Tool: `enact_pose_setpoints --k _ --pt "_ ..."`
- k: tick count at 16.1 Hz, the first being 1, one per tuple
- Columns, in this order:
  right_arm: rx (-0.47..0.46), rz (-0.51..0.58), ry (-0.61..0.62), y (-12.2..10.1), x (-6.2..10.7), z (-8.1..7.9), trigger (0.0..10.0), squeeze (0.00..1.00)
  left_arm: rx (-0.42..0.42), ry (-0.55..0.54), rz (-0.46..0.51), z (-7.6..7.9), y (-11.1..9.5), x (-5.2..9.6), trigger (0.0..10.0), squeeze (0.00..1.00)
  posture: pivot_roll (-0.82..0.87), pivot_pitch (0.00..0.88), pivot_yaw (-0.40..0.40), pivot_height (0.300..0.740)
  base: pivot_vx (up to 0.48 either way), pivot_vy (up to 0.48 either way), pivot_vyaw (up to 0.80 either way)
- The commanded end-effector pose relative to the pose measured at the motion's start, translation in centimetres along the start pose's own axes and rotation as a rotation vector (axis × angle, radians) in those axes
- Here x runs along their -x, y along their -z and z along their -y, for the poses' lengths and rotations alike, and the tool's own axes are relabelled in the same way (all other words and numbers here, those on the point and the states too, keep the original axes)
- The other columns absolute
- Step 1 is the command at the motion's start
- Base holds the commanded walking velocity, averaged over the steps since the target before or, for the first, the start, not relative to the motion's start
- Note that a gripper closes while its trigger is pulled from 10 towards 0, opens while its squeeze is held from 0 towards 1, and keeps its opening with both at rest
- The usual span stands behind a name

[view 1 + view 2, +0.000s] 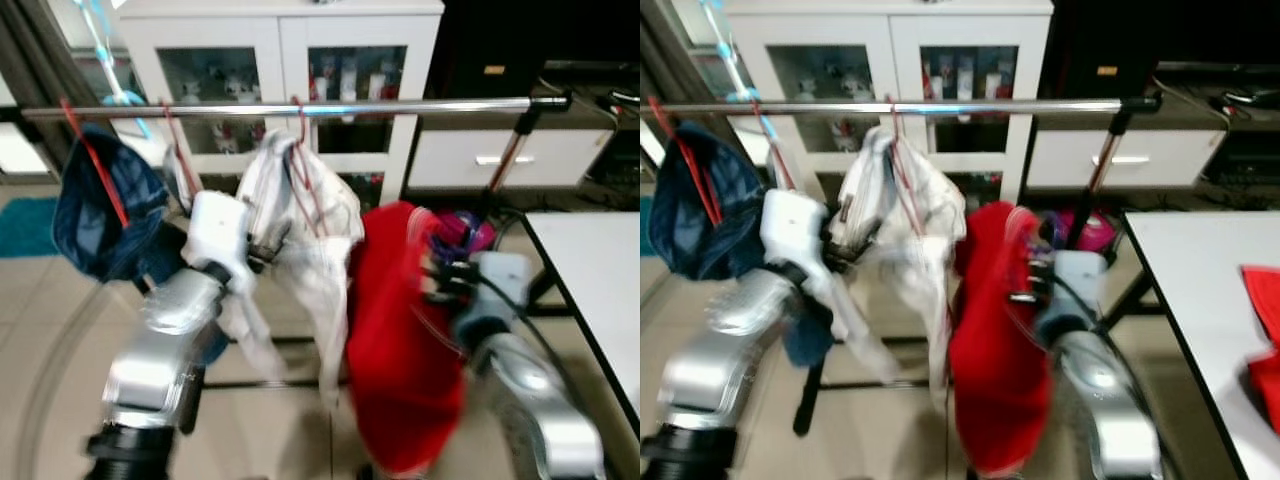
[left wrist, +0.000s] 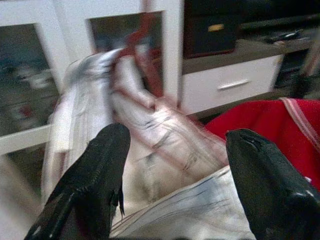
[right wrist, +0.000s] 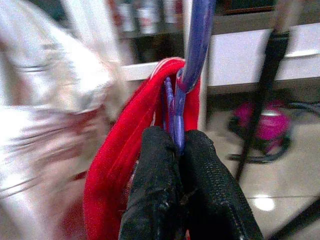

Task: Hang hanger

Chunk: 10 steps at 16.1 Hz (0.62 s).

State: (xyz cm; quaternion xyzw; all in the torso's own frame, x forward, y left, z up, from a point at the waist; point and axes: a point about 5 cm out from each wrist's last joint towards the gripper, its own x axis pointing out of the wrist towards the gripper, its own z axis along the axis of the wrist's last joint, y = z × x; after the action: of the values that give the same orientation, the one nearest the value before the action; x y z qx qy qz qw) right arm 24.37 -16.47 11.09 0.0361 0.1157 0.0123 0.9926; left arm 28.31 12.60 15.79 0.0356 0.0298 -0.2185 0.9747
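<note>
Below metal rail (image 1: 400, 105), right gripper (image 3: 176, 145) clenched on purple hanger (image 3: 192, 45) carrying red garment (image 1: 400, 340), hanger not on rail; left gripper (image 2: 175, 150) spread wide, fingers apart, against white shirt (image 1: 300, 220) hung on red hanger (image 1: 298, 125); navy garment (image 1: 95, 215) at rail's left end

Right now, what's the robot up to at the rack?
The right gripper, jaws shut, pinches a purple hanger carrying a red garment, held below the clothes rail and not yet hooked on. The left gripper, jaws open, sits against the white garment already hanging there. A navy garment hangs further left.
</note>
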Motion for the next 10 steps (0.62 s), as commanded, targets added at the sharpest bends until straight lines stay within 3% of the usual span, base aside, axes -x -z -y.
enact_pose_setpoints --k 1,3,7,10 --pt "-0.009 0.096 -0.02 -1.6 -0.1 -0.7 10.0 0.0 -0.028 -0.024 0.014 -0.9 -0.4 0.2 10.0 0.0 -0.01 0.064 0.013 0.74 0.0 0.0 0.0" --pt "-0.088 0.105 -0.038 -1.9 -0.2 -0.8 10.0 0.0 -0.034 -0.015 0.032 -0.7 -0.7 0.1 10.0 0.0 -0.01 0.062 0.009 0.74 0.0 0.0 0.0" --pt "-0.025 0.194 -0.073 -3.7 -0.9 -0.6 10.0 0.0 -0.053 0.081 0.059 0.1 -1.2 0.3 10.0 0.0 0.0 0.057 -0.001 0.74 0.0 0.0 0.0" --pt "0.05 0.21 -0.136 -5.1 -2.0 -0.8 10.0 0.0 -0.077 0.243 0.051 1.2 -1.4 0.5 10.0 0.0 0.0 0.05 -0.002 0.74 0.0 0.0 0.0"
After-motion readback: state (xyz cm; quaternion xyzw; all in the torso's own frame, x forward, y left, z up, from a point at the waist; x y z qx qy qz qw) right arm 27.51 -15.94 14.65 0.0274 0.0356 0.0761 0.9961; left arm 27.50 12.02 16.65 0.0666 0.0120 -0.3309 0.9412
